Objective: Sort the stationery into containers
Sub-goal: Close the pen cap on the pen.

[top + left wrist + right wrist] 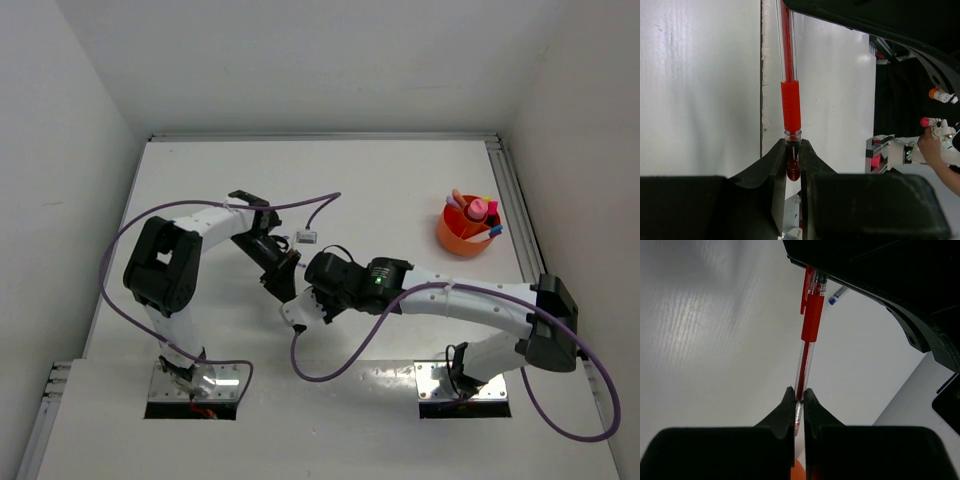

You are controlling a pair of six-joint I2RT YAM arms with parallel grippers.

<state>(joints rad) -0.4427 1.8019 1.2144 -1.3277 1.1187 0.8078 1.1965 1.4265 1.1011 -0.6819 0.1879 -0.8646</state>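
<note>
A red pen [791, 107] with a clear barrel is held at both ends, above the table. My left gripper [792, 145] is shut on its rounded red end. My right gripper [798, 392] is shut on the other end, with the pen's red clipped cap [811, 315] pointing away from it. From above, the left gripper [283, 264] and the right gripper [301, 300] meet near the middle of the table, and the pen is hidden between them. The orange bowl [463, 235] stands at the back right with several markers and pens upright in it.
A blue pen tip [839, 295] shows under the left arm's dark body. Purple cables loop over the table from both arms. A small white tag [306, 237] hangs on the left arm's cable. White walls close in the table's left, back and right sides.
</note>
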